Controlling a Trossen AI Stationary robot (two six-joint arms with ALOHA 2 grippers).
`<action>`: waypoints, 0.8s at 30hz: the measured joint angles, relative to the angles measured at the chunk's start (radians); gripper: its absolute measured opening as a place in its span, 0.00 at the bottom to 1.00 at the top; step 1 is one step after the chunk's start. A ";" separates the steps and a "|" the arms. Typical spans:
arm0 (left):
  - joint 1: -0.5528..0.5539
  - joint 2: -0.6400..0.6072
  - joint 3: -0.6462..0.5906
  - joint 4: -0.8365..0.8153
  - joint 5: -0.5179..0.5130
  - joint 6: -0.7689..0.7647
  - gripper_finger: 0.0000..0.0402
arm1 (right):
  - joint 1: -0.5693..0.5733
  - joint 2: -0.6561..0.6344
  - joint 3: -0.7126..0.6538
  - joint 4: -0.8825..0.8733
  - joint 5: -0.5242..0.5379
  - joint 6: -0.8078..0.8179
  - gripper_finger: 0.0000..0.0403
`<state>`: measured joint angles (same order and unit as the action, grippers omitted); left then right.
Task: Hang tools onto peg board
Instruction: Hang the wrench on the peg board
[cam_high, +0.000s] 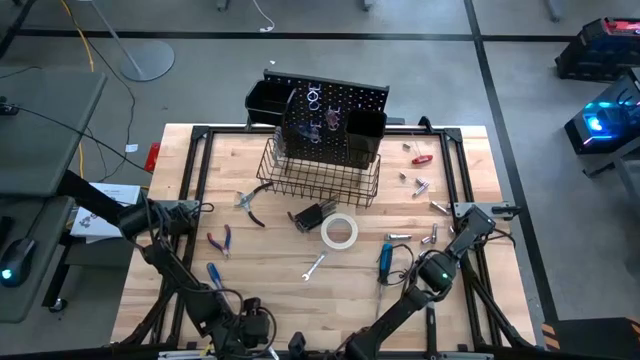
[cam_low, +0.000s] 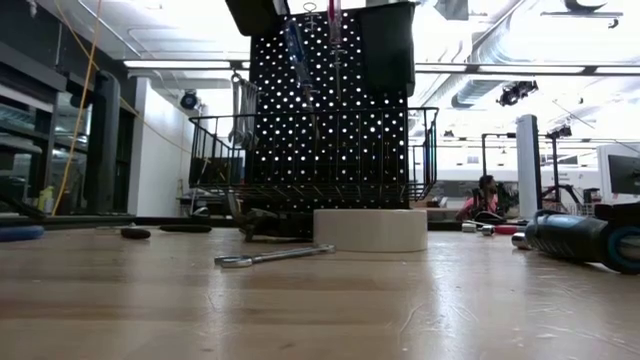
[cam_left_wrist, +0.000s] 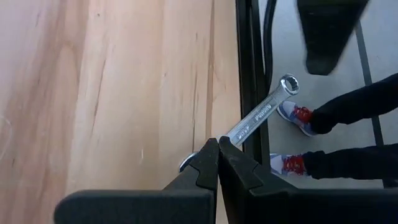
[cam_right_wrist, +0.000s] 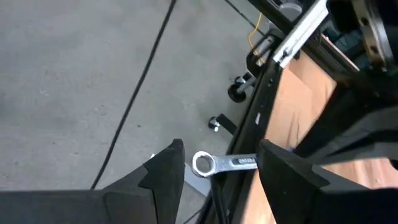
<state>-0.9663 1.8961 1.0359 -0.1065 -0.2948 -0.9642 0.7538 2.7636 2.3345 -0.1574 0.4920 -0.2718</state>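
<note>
The black peg board (cam_high: 335, 120) stands upright at the table's far edge with two bins and a wire basket (cam_high: 320, 177); screwdrivers hang on the peg board (cam_low: 330, 100). Loose on the wood lie a white tape roll (cam_high: 339, 231), a small black holder, pliers (cam_high: 250, 205), a wrench (cam_high: 315, 265) and a blue screwdriver (cam_high: 385, 258). My left gripper (cam_high: 203, 208) is at the table's front rail, shut on a silver wrench (cam_left_wrist: 261, 112). My right gripper (cam_right_wrist: 221, 158) is at the front rail (cam_high: 497, 210), open, with the same silver wrench (cam_right_wrist: 217, 163) between its fingers. My left gripper pinches the silver wrench between its two fingers near its lower end (cam_left_wrist: 225, 138). The shaft slants away from the fingertips, and the ring end (cam_left_wrist: 289, 83) sticks out past the table's black rail over the floor. My right gripper's fingers stand on either side of the same wrench; its far end is hidden behind one finger (cam_right_wrist: 283, 165), and I cannot tell whether it touches.
Red-handled pliers (cam_high: 220, 240), a blue screwdriver (cam_high: 213, 275), a red screwdriver (cam_high: 422, 158) and small metal bits (cam_high: 420, 183) are scattered on the table. A black frame rail (cam_high: 195, 180) borders the wood. A person's shoes (cam_left_wrist: 295, 112) show on the floor beyond the rail.
</note>
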 joint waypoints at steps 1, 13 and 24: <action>0.002 0.000 0.000 -0.001 -0.001 -0.003 0.00 | 0.002 0.000 0.000 0.003 -0.004 0.000 0.47; 0.011 0.000 0.000 -0.004 -0.006 -0.021 0.00 | 0.011 0.045 0.002 0.073 0.017 -0.112 0.47; 0.014 0.000 0.000 -0.002 -0.006 -0.018 0.00 | 0.007 0.068 0.003 0.114 0.057 -0.181 0.47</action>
<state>-0.9526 1.8957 1.0359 -0.1081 -0.3004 -0.9824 0.7606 2.8311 2.3375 -0.0436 0.5490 -0.4529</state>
